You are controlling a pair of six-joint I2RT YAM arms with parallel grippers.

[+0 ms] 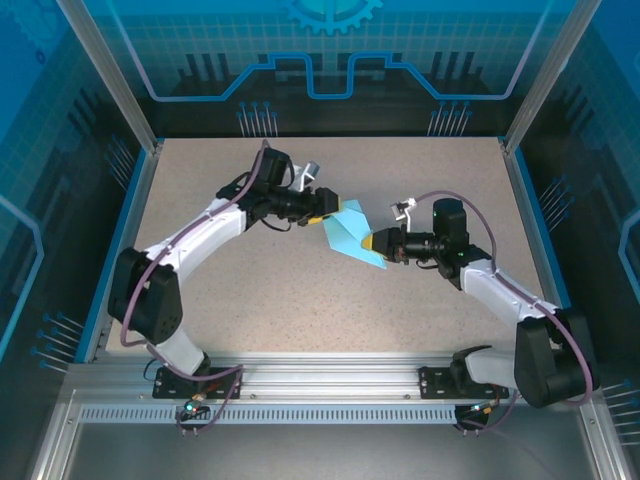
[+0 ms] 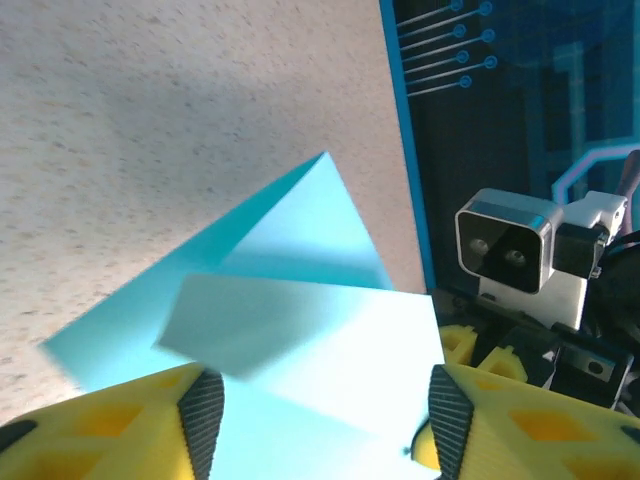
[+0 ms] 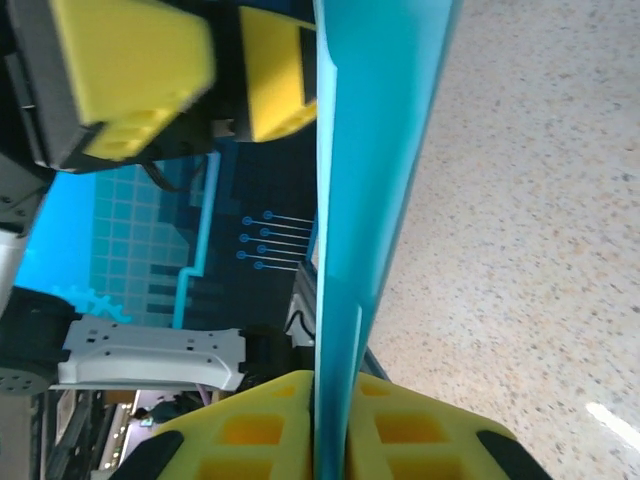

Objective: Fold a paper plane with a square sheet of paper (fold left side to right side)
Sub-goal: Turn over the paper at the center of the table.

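Observation:
The light-blue square sheet of paper [image 1: 349,236] is folded into a pointed, layered shape and hangs above the table between the two arms. My right gripper [image 3: 335,405] is shut on its lower edge, and the sheet stands edge-on [image 3: 375,150] between the yellow fingers. My left gripper [image 2: 322,425] is open; its ribbed pads [image 2: 203,410] stand apart, with the paper [image 2: 300,310] lying between them untouched. From above, the left gripper [image 1: 326,206] is at the paper's upper left corner and the right gripper [image 1: 379,243] at its lower right.
The speckled beige tabletop [image 1: 250,290] lies below the paper. A blue rim [image 1: 528,215] and dark enclosure walls bound it. The right wrist camera [image 2: 510,245] sits close behind the paper in the left wrist view. The left arm's yellow fingers [image 3: 130,75] show beyond the sheet.

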